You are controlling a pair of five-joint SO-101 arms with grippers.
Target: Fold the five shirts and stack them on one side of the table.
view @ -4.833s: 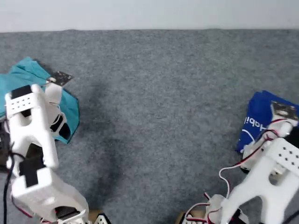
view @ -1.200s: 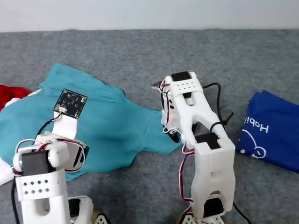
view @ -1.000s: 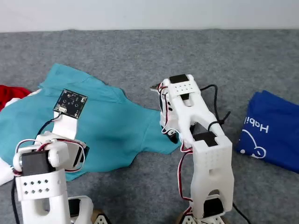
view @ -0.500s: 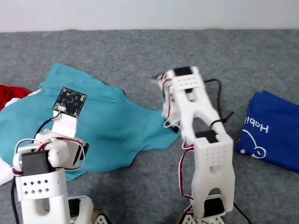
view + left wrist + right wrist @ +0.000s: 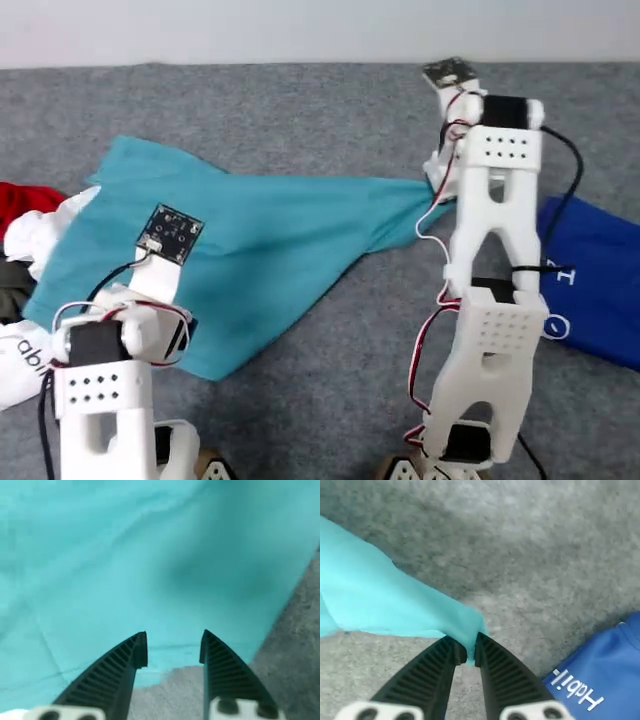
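High view: one teal shirt [image 5: 250,240] is stretched across the grey table [image 5: 300,110]. One blue shirt [image 5: 595,270] sits at the right edge. One red garment [image 5: 15,200] and one white garment [image 5: 30,235] sit at the left edge.
Left wrist: my left gripper [image 5: 173,640] hangs part open over the teal shirt's hem.
Right wrist: my right gripper [image 5: 469,652] pinches one corner of the teal shirt, with the blue shirt near.

My white plastic left arm [image 5: 95,400] and right arm [image 5: 495,330] show black servo blocks [image 5: 90,343], dotted screw holes [image 5: 505,150], looping red, white and black cables [image 5: 422,350], black ribbed fingers [image 5: 117,667].
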